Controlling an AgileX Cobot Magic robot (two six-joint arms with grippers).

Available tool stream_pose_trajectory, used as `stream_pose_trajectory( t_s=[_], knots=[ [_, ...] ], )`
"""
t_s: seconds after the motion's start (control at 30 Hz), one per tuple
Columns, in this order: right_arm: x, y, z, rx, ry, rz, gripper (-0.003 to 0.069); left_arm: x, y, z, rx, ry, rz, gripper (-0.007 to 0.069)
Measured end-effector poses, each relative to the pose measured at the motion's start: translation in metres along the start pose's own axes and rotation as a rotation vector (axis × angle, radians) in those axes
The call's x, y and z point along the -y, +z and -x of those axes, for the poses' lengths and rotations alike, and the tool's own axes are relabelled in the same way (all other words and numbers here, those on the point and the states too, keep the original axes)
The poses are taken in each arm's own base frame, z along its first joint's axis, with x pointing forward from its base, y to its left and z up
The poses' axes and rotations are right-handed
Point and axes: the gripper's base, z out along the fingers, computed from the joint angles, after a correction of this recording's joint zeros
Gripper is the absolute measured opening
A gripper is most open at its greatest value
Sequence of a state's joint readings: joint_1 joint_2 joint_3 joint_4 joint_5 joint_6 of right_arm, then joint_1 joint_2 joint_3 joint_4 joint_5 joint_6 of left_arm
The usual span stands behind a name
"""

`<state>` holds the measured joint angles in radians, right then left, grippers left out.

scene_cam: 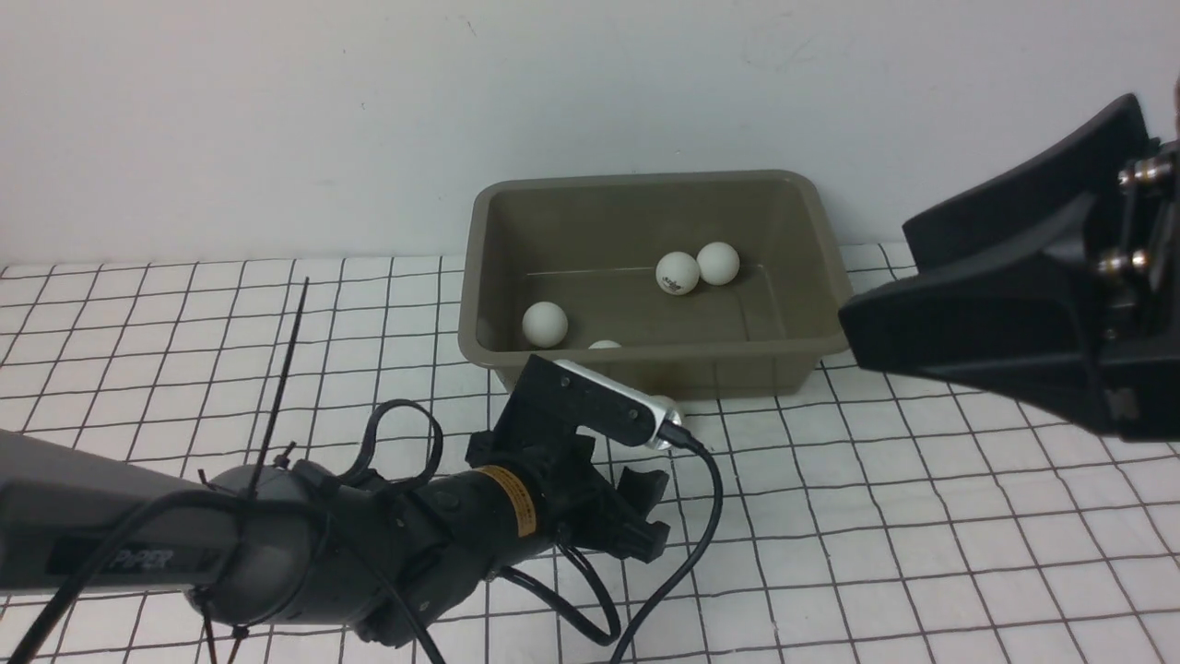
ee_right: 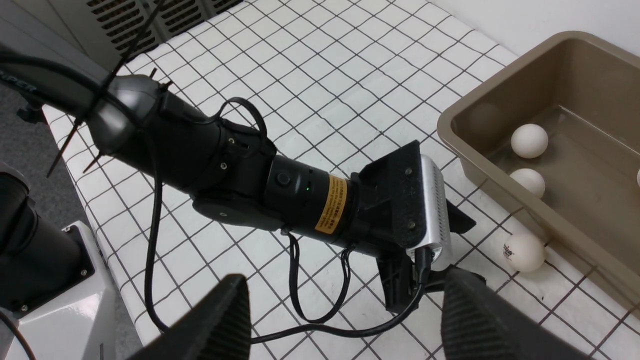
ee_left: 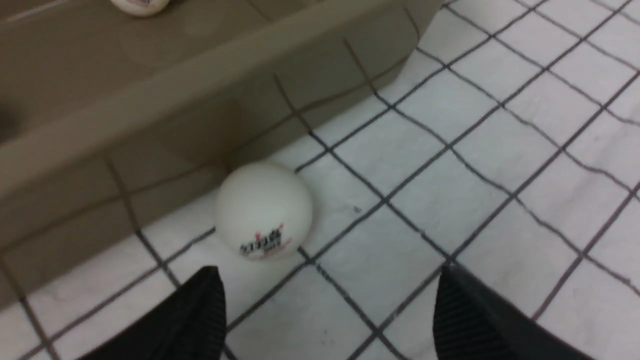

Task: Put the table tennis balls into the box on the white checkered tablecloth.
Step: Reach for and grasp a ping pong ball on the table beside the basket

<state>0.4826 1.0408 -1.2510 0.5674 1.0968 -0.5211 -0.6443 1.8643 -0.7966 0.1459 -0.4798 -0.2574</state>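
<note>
The right claw is nearest. The left arm (scene_cam: 277, 535) lies low over the checkered cloth (scene_cam: 922, 516), entering from 8 o'clock and pointing toward 1 o'clock. A black cable (scene_cam: 718, 503) loops off its wrist camera (scene_cam: 604, 406), and a long zip tie (scene_cam: 288, 369) sticks up from its joint.

The left claw (ee_left: 327, 280) is released, its two fingers spread wide with only bare cloth between them. Just ahead of it the loose ball (ee_left: 264, 210) sits on the cloth, its logo turned toward the claw. It lies at the 6 o'clock side of the box (scene_cam: 737, 369), right by the near wall. From the front, the wrist camera hides most of it.

The right claw (ee_right: 345, 285) hangs raised at 3 o'clock, also released and grasping nothing.

Four more balls lie inside the box. The left-hand ball (scene_cam: 544, 324) is at its 8 o'clock, and the half-hidden ball (scene_cam: 604, 345) peeks over the near rim at 7 o'clock. Near the middle, the printed ball (scene_cam: 678, 273) and the plain ball (scene_cam: 718, 263) touch each other.

At 12 o'clock the box backs onto a white wall (scene_cam: 369, 111).
</note>
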Motion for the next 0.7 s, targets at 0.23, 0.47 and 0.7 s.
stream_pose_trajectory(
  t_s=[0.23,0.47,0.7],
  knots=[
    [-0.001,0.0,-0.001,-0.013,0.0,0.007,0.0463,-0.001,0.021,0.004,0.007,0.017,-0.004,0.0503],
    [-0.001,0.0,-0.002,-0.02,0.0,0.012,0.0463,-0.002,0.035,0.004,0.01,0.018,-0.001,0.0503],
    [-0.001,0.0,-0.003,-0.03,-0.001,0.015,0.0462,-0.005,0.048,0.002,0.01,-0.007,0.017,0.0503]
  ],
)
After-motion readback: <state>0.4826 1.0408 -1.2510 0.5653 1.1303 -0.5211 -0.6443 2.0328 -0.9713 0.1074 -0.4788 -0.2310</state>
